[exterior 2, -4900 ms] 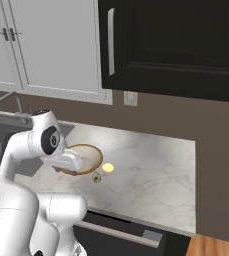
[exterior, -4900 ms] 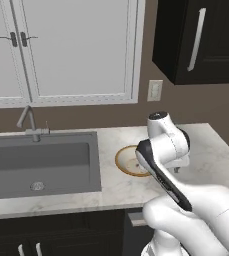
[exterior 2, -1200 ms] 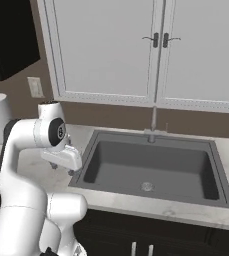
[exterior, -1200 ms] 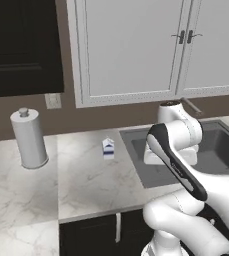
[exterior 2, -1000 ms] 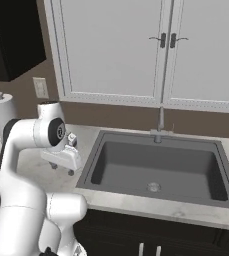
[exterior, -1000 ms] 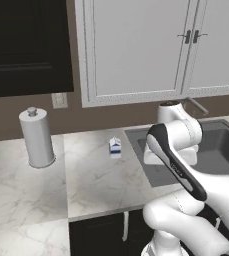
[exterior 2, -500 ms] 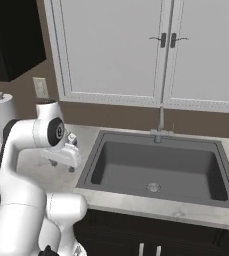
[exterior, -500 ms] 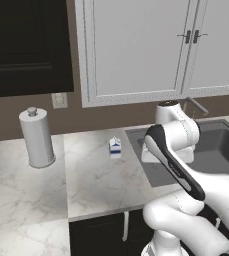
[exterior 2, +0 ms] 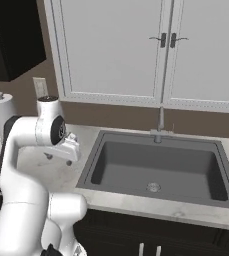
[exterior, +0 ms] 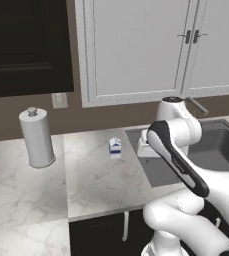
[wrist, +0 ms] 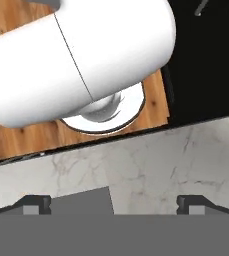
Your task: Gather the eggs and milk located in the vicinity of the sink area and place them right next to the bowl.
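The milk [exterior: 115, 147], a small white carton with a blue band, stands upright on the marble counter [exterior: 96, 180] just left of the sink [exterior: 213, 150]. My gripper [wrist: 113, 202] is open with nothing between its fingertips [wrist: 33, 202]. It points down over the counter beside the sink's left rim [exterior 2: 88, 170]. In the left base view my hand [exterior: 145, 148] hangs a short way right of the carton, apart from it. The sink basin [exterior 2: 156, 165] holds nothing but its drain. The eggs and the bowl are out of view.
A tall white paper-towel roll [exterior: 36, 137] stands at the back left of the counter. The thin faucet [exterior 2: 160, 125] rises behind the sink. White cabinet doors [exterior: 136, 50] hang above, and a dark cabinet [exterior: 26, 45] is at the left.
The base has driven left along the counter, from the bowl's spot to the sink, so both base views shifted. Over the last half second my hand has edged toward the carton.
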{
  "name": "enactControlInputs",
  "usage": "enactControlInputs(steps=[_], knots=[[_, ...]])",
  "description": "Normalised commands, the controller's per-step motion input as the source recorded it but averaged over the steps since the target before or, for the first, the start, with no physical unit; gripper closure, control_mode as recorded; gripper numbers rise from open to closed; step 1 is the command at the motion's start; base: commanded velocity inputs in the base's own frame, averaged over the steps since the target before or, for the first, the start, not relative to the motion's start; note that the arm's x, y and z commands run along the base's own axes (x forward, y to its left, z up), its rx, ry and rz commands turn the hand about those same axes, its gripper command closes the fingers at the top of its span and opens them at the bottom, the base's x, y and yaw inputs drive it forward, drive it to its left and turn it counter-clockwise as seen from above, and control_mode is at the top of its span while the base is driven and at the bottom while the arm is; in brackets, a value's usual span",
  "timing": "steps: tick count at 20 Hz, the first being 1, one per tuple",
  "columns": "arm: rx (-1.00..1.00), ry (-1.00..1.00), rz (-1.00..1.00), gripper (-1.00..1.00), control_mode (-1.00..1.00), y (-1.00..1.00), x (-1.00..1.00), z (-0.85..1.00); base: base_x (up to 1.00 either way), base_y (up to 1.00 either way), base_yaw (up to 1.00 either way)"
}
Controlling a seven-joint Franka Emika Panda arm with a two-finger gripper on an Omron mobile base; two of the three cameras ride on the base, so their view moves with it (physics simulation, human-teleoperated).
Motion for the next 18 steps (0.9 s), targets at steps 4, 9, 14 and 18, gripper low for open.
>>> enactControlInputs(steps=[4,9,14,18], knots=[[-0.01,-0.01,0.17,-1.0,-1.0,0.2,0.33,0.08,0.0,0.0,0.0],[-0.03,-0.13,0.21,-1.0,-1.0,0.44,0.55,0.01,0.0,0.0,0.0],[0.0,-0.16,0.14,-1.0,-1.0,0.37,0.65,0.0,0.0,0.0,0.0],[0.0,-0.04,0.1,-1.0,-1.0,0.42,0.7,0.0,0.0,0.0,0.0]])
